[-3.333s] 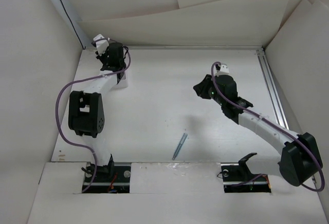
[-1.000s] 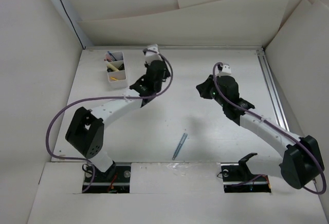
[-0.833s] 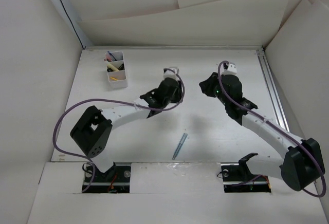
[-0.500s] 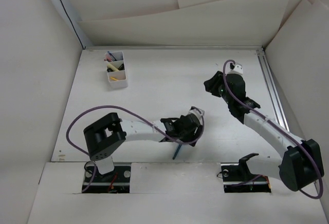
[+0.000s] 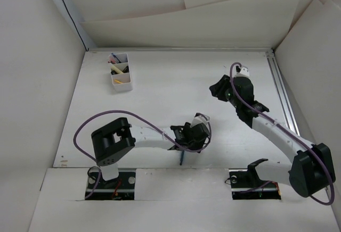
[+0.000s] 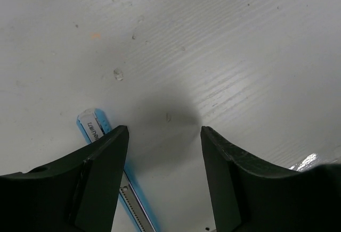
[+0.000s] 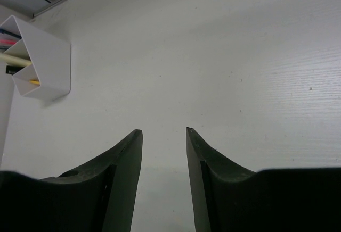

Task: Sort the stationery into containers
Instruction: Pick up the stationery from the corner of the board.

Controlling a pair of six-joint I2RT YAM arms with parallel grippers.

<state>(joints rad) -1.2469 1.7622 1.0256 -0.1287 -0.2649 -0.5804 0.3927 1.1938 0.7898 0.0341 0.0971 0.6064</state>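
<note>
left gripper (image 6: 164,136) released | blue utility knife half hidden by finger | right gripper (image 7: 164,133) released

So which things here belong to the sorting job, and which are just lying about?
Job: blue utility knife beside the left fingers; white divided container; pens already in it.
Not part of it: metal rail at the right edge; purple cables; paper backdrop.
</note>
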